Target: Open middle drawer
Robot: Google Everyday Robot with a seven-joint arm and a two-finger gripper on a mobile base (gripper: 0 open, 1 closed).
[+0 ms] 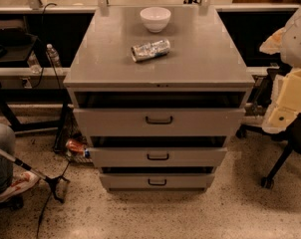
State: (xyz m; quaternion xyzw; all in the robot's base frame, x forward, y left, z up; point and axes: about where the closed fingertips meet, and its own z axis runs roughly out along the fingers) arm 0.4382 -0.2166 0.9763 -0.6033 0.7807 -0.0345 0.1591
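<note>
A grey metal cabinet (160, 66) stands in the middle of the camera view with three drawers stacked in its front. The middle drawer (190, 157) has a medium-height front and a small dark bar handle (158, 157) at its centre. A dark gap shows above its front; its inside is hidden. The taller top drawer (200, 122) is above it and the smaller bottom drawer (190, 181) below. My white and cream arm enters at the right edge, and its gripper (281, 114) hangs to the right of the cabinet, well apart from the handles.
A white bowl (155, 19) and a crushed silver can (150, 50) lie on the cabinet top. A black office chair (285, 153) stands at the right. A person's leg and shoe (13, 183), a long stick (33, 173) and a red can (75, 146) are at the left.
</note>
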